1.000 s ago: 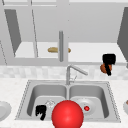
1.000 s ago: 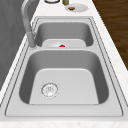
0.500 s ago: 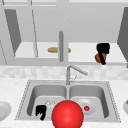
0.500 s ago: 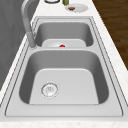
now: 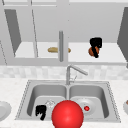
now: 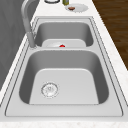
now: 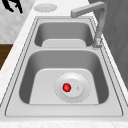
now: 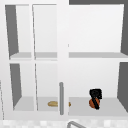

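Our right hand (image 5: pixel 95 45) grasps the orange ball (image 5: pixel 93 51) over the cabinet shelf (image 5: pixel 107 53), fingers curled over it. Our left hand (image 5: pixel 40 111) hangs by the sink (image 5: pixel 25 100), fingers apparently relaxed. Next, the ball is to be carried further into the cabinet and set down on the shelf.

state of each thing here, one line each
right hand: fingers curled round the orange ball, at the cabinet's lower shelf
orange ball: held, low over the shelf
left hand: idle at the left basin's front
cabinet door: open, edge-on
faucet: spout turned toward the right basin
plate: flat in the right basin, small red thing on it
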Motion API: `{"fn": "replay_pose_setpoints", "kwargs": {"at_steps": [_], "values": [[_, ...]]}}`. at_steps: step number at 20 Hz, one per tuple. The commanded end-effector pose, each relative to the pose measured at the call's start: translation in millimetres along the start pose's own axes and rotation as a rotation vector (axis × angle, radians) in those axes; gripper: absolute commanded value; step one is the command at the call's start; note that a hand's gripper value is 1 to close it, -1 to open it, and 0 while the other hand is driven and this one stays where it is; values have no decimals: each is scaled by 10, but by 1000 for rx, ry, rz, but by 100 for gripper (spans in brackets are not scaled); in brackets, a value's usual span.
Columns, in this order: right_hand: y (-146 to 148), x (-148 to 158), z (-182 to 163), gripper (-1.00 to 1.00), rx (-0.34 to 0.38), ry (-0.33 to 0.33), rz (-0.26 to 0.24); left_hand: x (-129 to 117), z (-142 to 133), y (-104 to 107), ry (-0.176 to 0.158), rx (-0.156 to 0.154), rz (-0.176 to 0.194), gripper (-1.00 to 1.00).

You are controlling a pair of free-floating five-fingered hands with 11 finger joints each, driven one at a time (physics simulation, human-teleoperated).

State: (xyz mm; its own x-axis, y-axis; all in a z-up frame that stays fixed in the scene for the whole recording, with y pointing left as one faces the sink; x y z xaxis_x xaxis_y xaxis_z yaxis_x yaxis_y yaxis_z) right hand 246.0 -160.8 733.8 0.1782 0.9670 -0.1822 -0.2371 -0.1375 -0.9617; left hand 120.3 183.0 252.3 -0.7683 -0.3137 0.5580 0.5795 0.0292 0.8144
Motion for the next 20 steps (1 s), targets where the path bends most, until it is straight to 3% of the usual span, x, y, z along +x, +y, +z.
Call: {"fn": "replay_pose_setpoints", "kwargs": {"at_steps": [1,11,20], "values": [[-87,153,-274,100,3,11,-2,0,0,0,0,0,0,0],[36,521,-1118,100,-3,-1,-4,0,0,0,0,0,0,0],[478,901,-1953,100,-9,1,3,0,0,0,0,0,0,0]]}}
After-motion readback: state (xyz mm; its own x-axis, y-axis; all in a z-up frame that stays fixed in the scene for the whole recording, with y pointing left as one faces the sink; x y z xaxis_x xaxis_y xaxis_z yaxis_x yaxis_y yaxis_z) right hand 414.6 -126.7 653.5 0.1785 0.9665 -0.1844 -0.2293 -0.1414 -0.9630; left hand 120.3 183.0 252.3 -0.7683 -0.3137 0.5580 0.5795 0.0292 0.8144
